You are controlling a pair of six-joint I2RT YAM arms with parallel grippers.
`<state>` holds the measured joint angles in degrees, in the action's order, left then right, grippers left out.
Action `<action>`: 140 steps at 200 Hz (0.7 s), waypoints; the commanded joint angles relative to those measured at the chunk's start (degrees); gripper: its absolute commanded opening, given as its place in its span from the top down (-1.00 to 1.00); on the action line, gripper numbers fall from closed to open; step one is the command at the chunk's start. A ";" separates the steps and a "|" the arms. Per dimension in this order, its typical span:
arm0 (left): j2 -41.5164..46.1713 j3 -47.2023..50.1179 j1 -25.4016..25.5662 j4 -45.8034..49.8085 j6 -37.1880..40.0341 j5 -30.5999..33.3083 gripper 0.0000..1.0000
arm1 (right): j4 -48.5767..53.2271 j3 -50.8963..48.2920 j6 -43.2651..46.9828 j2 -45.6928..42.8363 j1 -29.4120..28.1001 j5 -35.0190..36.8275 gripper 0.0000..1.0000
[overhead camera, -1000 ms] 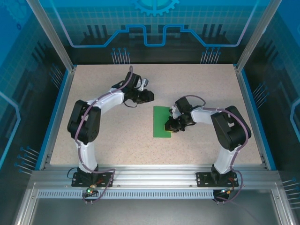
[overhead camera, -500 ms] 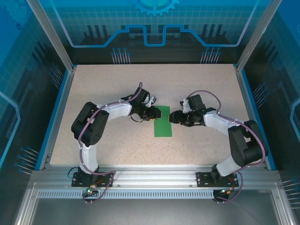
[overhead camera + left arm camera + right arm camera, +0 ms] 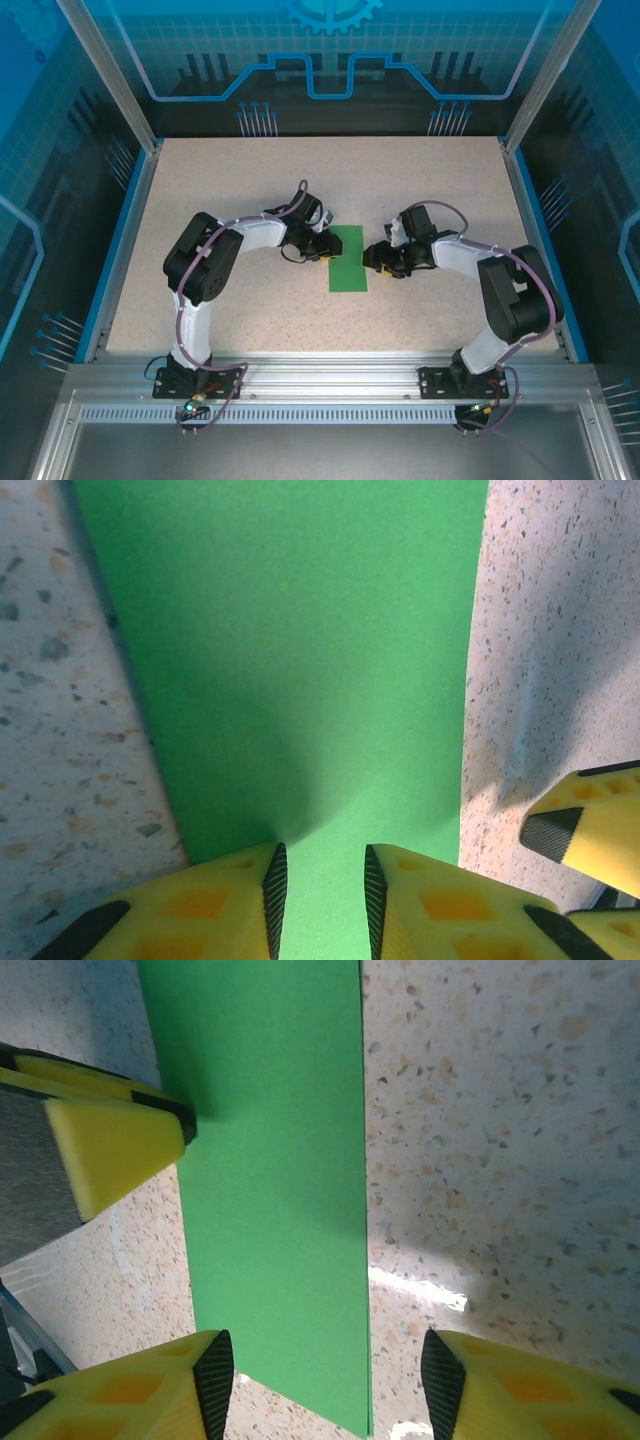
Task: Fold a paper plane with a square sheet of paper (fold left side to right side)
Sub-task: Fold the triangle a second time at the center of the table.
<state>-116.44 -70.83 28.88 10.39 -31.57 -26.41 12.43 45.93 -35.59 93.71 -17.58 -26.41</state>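
Paper: the green sheet (image 3: 347, 258) is lying flat in the middle of the table (image 3: 250, 310), folded to a narrow strip between both grippers.
Long axis: it is running from the arms' side toward the far edge.
Left gripper (image 3: 325, 247): it is sitting low over the strip's left edge with its fingers narrowly parted and gripping nothing, probably lining up to work that side.
Right gripper (image 3: 376, 258): it is straddling the right edge with its jaws wide apart and empty, probably guarding against sliding.
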 commanded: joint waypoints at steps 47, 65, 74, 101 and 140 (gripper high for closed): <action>-0.55 0.11 0.24 1.55 0.64 0.86 0.41 | -0.59 4.11 0.98 3.43 -0.30 -0.49 -0.08; -0.63 -0.04 0.37 1.65 0.72 0.84 0.41 | -1.68 6.66 2.70 4.69 0.38 0.53 -0.07; -0.61 -0.09 0.35 1.65 0.77 0.88 0.41 | -3.38 7.23 3.32 5.40 0.96 0.57 -0.08; -0.54 -0.10 0.51 1.74 0.90 0.86 0.41 | -6.21 10.44 4.53 8.64 2.56 -0.49 -0.09; -0.71 -0.35 0.75 1.99 1.06 0.90 0.41 | -5.59 16.31 6.24 13.99 3.00 -0.75 -0.09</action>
<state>-116.44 -70.83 29.06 10.44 -31.42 -26.30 7.81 57.47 -31.83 103.48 -15.31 -26.61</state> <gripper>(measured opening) 0.296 0.545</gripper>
